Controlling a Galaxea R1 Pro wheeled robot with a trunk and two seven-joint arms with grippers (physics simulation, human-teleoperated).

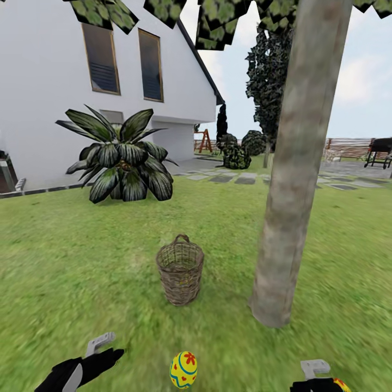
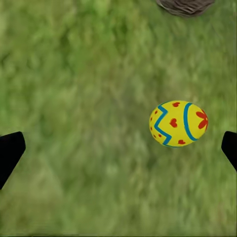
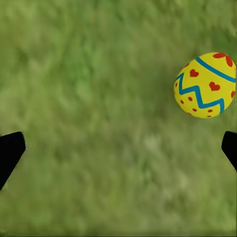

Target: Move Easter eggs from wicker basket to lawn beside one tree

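- Your left pincer [image 2: 118, 148] hung over the lawn [image 2: 74, 98] with its jaws wide apart and empty; one egg [image 2: 178, 123] lay on the grass between the fingertips, nearer one of them.
- Your right pincer [image 3: 118, 148] was likewise spread and empty, with a second egg [image 3: 205, 85] on the grass just off toward one fingertip.
- Both eggs looked already set down near the tree, so the step in hand was probably fetching the third; I could not see into the basket to tell whether it was there.
- To do it well, you needed to lift the arms clear without brushing either egg, since they are round and would likely roll.
- In the head view the left pincer [image 1: 100, 348] sat to one side of the first egg [image 1: 183, 369], and the right pincer [image 1: 316, 375] was at the bottom edge with a bit of the other egg [image 1: 342, 384] beside it.
- The eggs were yellow with blue zigzag bands and red hearts and spots.
- Ahead of both pincers stood the basket [image 1: 180, 271], upright, brown woven wicker, narrowing to the base.
- The tree [image 1: 296, 179] rose just beside the basket, ahead of the right pincer, its trunk mottled grey-brown.
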